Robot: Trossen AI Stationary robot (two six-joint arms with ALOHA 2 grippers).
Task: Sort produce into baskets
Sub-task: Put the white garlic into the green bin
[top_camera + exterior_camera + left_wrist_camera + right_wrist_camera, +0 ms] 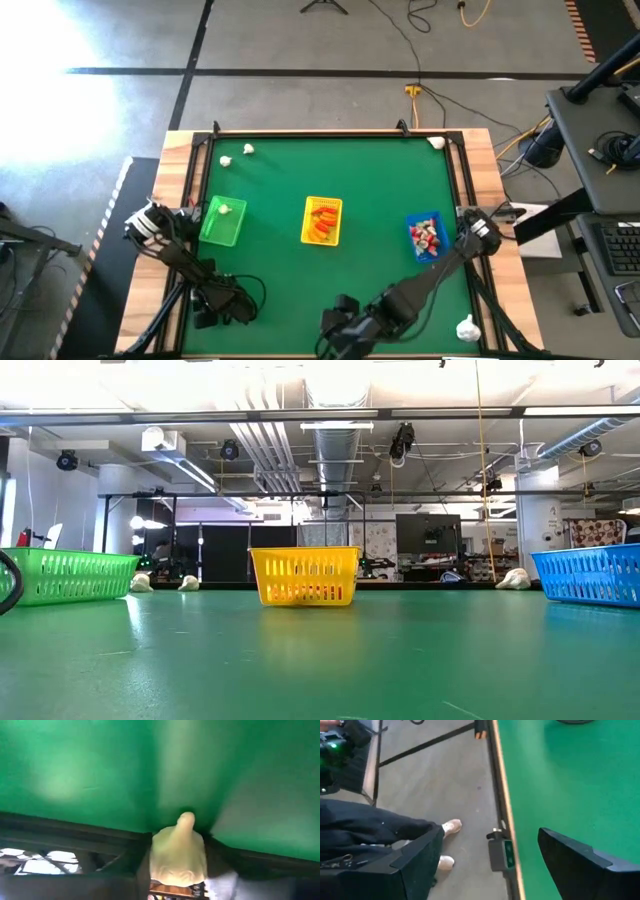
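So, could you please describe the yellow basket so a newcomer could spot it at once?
On the green table, three baskets stand in a row. The yellow basket is the middle one, between the green basket and the blue basket. It alone holds orange pieces.

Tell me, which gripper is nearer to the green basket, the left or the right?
Left. The left gripper is at the table's front edge, just in front of the green basket. The right gripper is also at the front edge, near the table's middle, farther away.

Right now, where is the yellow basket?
In the high view, the yellow basket sits mid-table, between the green basket on the left and the blue basket on the right.
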